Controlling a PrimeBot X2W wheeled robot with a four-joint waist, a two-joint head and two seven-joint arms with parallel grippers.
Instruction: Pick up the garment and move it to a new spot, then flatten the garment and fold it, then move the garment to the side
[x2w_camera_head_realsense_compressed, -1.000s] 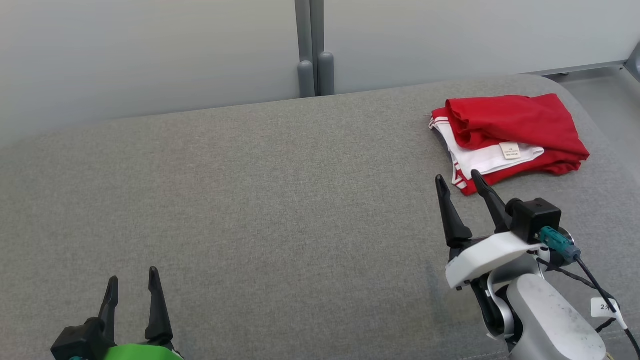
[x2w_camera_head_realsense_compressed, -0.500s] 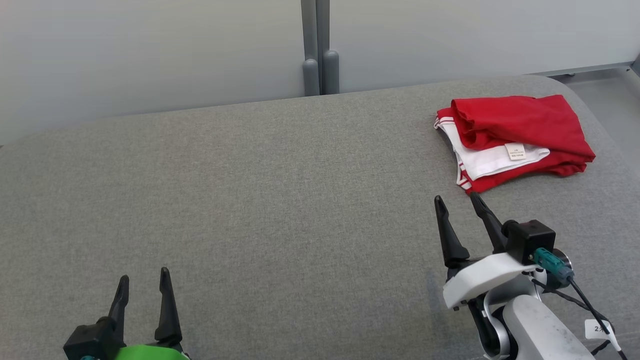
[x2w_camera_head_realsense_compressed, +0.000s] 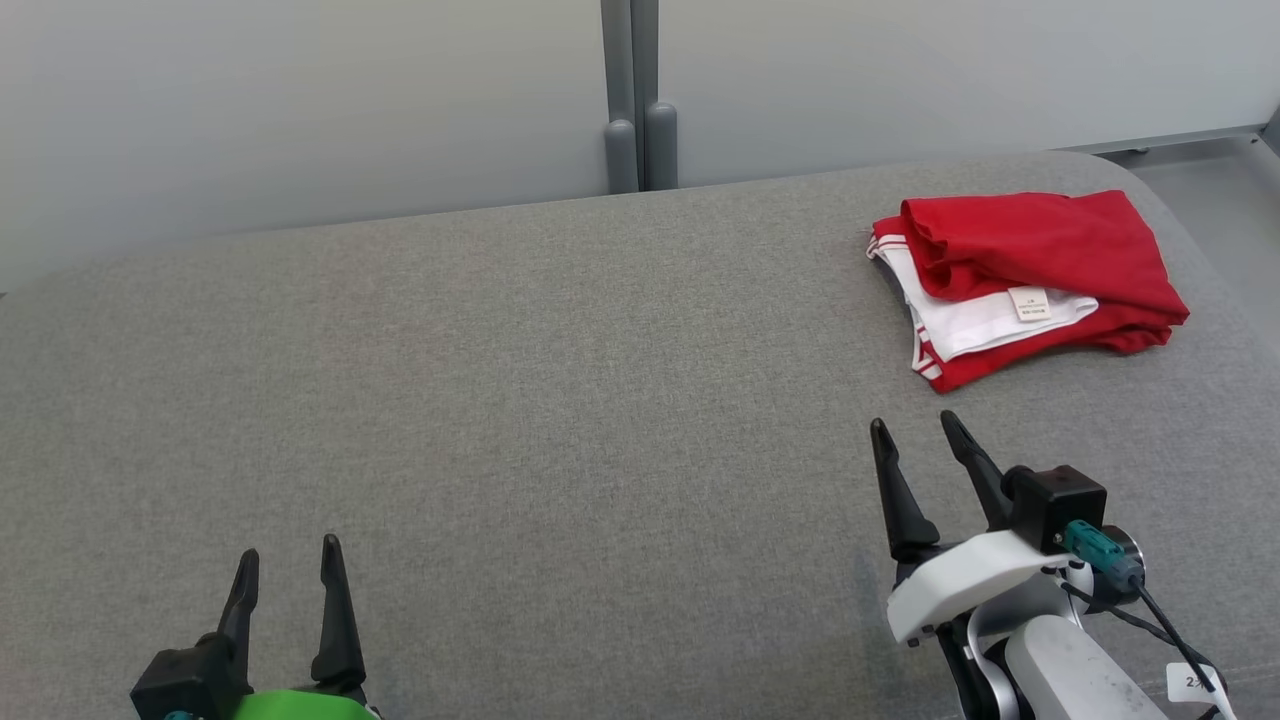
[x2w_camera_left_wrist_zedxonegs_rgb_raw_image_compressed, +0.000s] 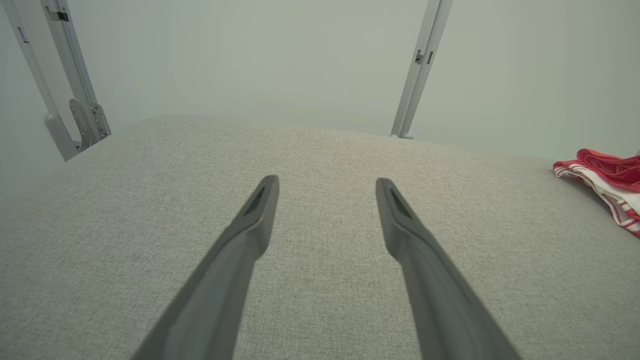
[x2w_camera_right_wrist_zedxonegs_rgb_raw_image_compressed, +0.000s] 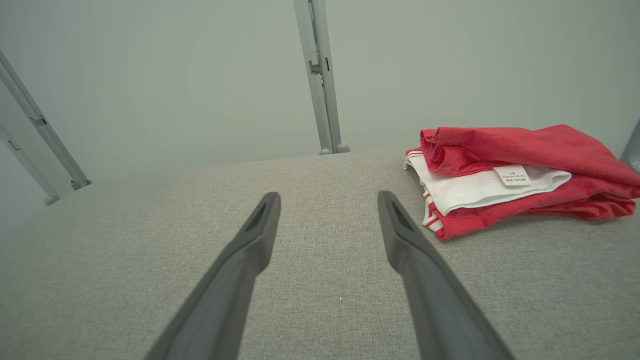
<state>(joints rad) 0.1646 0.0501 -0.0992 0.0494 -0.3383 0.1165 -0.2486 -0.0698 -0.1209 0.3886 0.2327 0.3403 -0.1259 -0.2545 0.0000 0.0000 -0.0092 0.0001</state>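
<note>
Folded red-and-white garment (x2w_camera_head_realsense_compressed: 1040, 250) lies at the frame's upper right on the grey bench (x2w_camera_head_realsense_compressed: 500, 400); both my jaws stand released and empty, the job seemingly done

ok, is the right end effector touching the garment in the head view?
No, the right end effector is open and short of the folded red garment, with bare grey cushion between them.
</note>
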